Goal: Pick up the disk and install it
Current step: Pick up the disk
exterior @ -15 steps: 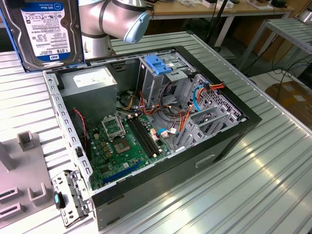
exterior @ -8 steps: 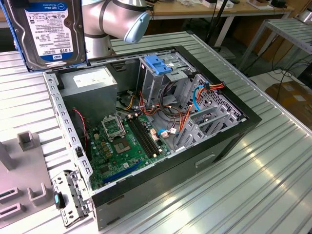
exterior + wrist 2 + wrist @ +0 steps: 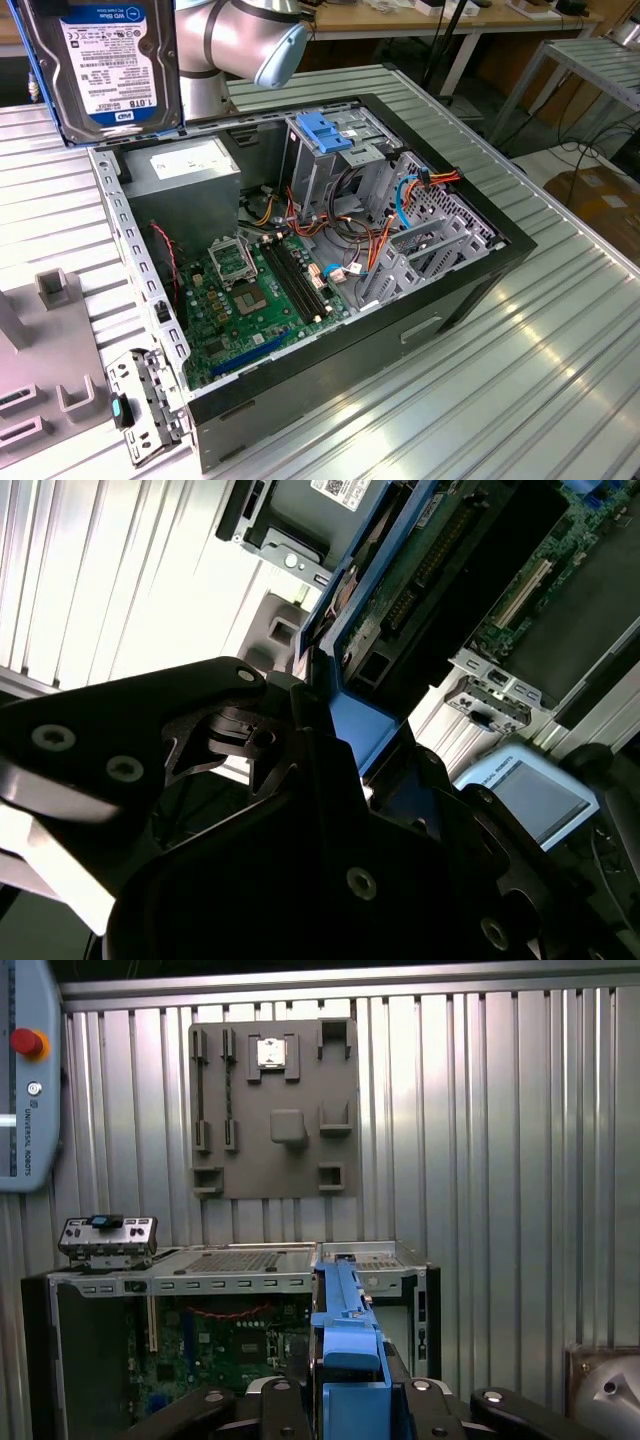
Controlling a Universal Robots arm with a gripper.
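The disk, a grey hard drive with a white-and-blue label and blue rails, hangs upright in the air at the exterior view's upper left, above the back corner of the open computer case. In both wrist views my gripper is shut on the disk's blue rail, with a black finger on each side. The second wrist view shows the gripper clamped on the disk edge-on, its circuit-board side facing the camera. The metal drive cage with its blue latch stands inside the case.
Inside the case lie the green motherboard, a grey power-supply box and loose cables. A grey fixture plate lies to the exterior view's left. A small metal bracket sits at the case's near corner. The arm's elbow stands behind.
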